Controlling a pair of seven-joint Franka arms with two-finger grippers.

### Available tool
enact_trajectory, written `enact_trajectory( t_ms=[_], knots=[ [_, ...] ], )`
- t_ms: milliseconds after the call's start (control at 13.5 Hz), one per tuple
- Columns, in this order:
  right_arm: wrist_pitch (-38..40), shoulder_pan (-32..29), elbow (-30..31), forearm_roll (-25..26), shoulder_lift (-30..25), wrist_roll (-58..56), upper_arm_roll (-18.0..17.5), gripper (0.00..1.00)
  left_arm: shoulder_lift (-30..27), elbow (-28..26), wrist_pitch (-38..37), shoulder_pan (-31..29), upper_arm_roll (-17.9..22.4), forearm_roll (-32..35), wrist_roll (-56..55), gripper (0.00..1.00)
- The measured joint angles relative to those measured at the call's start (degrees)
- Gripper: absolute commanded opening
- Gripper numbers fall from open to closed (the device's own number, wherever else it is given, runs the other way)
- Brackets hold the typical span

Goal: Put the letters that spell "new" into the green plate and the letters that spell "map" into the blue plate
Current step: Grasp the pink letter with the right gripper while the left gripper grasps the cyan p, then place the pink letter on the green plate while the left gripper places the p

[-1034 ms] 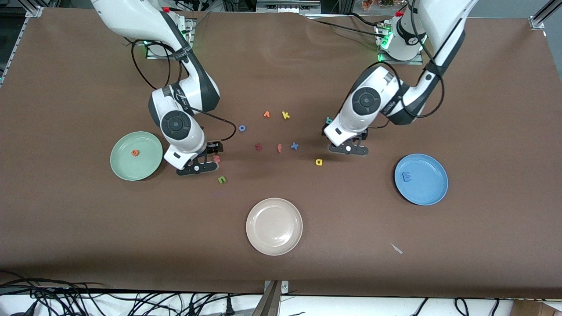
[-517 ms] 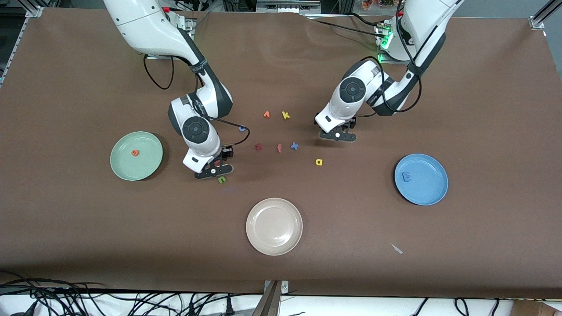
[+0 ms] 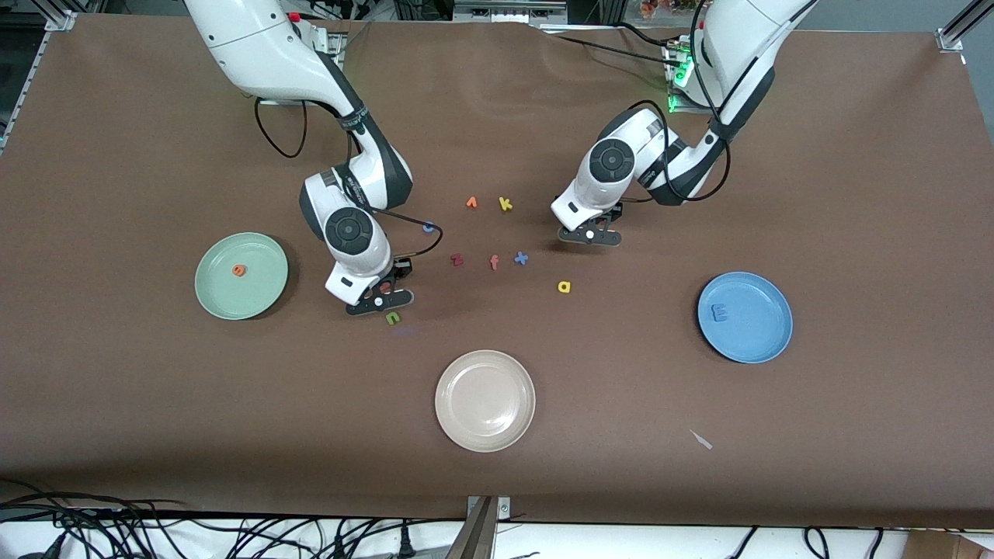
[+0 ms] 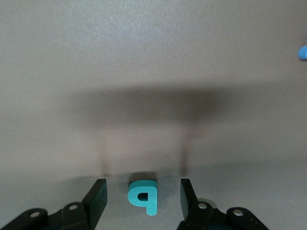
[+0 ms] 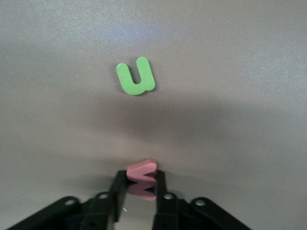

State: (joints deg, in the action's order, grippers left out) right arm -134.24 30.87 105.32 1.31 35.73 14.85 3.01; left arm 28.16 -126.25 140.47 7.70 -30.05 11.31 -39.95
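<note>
Right gripper (image 5: 140,184) pinching the pink w (image 5: 142,172) beside the green n (image 5: 136,76); left gripper (image 4: 143,195) spread, fingers astride the teal p (image 4: 143,195) on the table (image 4: 153,57)

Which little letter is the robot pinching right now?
The pink w. The right gripper is shut on it, its face up. The teal p only lies flat between the left gripper's open fingers, and the green n lies untouched.
</note>
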Motion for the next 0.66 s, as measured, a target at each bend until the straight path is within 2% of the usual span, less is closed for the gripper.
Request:
enact_trajectory(
  t_ms=[148,295,517,665],
  knots=[
    [0.13,-0.05,-0.26,-0.02,-0.29,1.18,0.52,0.08,0.63,0.0,0.04,0.0,0.02,0.34,-0.09,0.52],
    [1.99,-0.09,-0.99,-0.02,-2.04,4.33,2.72,0.08,0.6,0.08,0.07,0.01,-0.01,0.36,-0.12,0.43],
    [8.1,-0.56,-1.32,-0.02,-6.34,4.44,8.55,0.08,0.47,0.09,0.06,0.01,-0.01,0.37,-0.15,0.37],
    [12.73,-0.86,-1.13,-0.02,-7.79,-0.41,13.77,0.08,0.42,0.09,0.04,0.01,-0.01,0.38,-0.16,0.31]
  ],
)
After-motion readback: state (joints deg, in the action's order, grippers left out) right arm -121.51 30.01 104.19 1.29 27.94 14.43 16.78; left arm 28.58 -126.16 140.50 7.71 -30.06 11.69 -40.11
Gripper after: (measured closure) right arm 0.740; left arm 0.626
